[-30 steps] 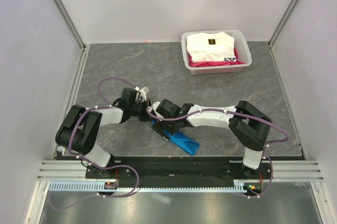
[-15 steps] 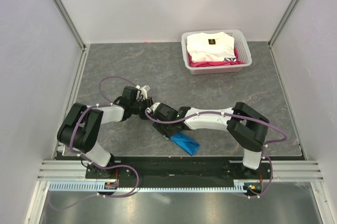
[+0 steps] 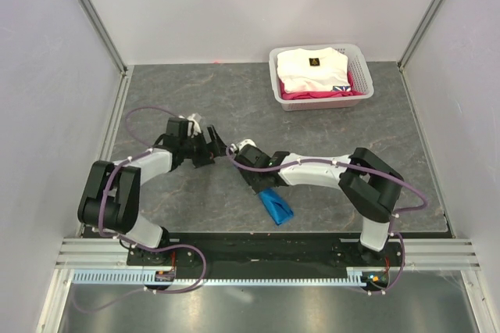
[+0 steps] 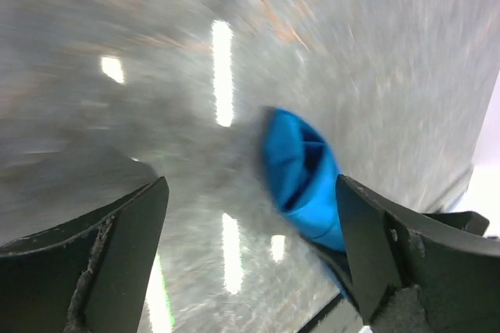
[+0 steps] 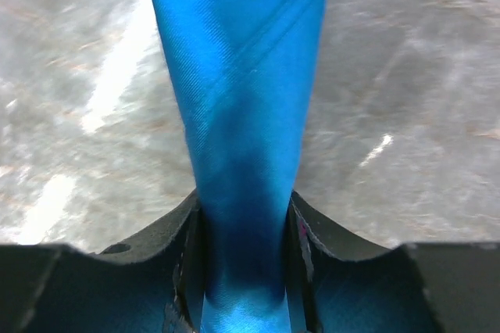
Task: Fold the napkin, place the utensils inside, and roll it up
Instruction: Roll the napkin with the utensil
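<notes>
The napkin (image 3: 275, 205) is a tight bright blue roll lying on the grey table near the front edge. My right gripper (image 3: 260, 187) is shut on its upper end. In the right wrist view the roll (image 5: 242, 98) runs straight out from between both jaws of this gripper (image 5: 244, 220), which press on its sides. My left gripper (image 3: 214, 150) hangs open to the left of the right wrist, apart from the roll. The left wrist view shows its jaws (image 4: 250, 192) wide apart with only table between them, and the roll's open end (image 4: 301, 173) beyond. The utensils are hidden from view.
A white basket (image 3: 273, 67) with folded white and pink clothes stands at the back right of the table. White walls close in the left, back and right sides. The two arm bases sit at the near edge.
My left gripper has opened and drawn back to the left, away from the napkin. My right gripper has closed on the roll's upper end, and the roll now lies steeper.
</notes>
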`<action>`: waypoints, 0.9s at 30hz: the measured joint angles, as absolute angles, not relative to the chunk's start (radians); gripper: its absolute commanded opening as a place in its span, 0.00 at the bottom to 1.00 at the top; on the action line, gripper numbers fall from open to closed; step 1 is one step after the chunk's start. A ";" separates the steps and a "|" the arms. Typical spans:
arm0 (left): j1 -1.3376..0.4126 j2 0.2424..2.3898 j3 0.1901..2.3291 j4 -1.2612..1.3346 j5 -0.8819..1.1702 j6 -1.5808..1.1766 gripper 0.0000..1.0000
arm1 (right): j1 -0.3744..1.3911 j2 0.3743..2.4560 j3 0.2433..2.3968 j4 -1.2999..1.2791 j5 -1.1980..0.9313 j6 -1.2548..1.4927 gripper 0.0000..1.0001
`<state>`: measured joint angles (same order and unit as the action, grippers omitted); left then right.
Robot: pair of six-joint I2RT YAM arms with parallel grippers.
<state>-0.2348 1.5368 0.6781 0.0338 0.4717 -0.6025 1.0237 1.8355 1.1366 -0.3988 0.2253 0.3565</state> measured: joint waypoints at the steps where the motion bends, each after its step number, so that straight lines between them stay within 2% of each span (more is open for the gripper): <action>1: -0.209 1.526 0.678 0.028 0.467 -0.603 1.00 | 1.010 1.836 1.137 -0.399 0.223 0.356 0.44; 8: -0.133 1.451 0.693 -0.038 0.435 -0.605 1.00 | 0.933 1.867 1.181 -0.421 0.198 0.331 0.45; 17: -0.125 1.237 0.722 -0.147 0.419 -0.600 1.00 | 0.820 2.009 1.378 -0.454 0.168 0.284 0.49; 20: -0.124 1.163 0.734 -0.194 0.419 -0.581 1.00 | 0.804 2.040 1.424 -0.458 0.160 0.275 0.57; 21: -0.124 1.143 0.738 -0.211 0.419 -0.572 1.00 | 0.800 2.045 1.433 -0.459 0.157 0.271 0.66; 24: -0.124 1.100 0.744 -0.257 0.420 -0.544 1.00 | 0.793 2.052 1.447 -0.458 0.156 0.258 0.84; 27: -0.124 1.054 0.744 -0.312 0.420 -0.511 1.00 | 0.786 2.053 1.456 -0.461 0.155 0.233 0.92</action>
<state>-0.1238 1.0542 0.7441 -0.3119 0.4202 -0.5110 0.7864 2.0529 1.4559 -0.4614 0.1547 0.2329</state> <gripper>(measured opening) 0.994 0.852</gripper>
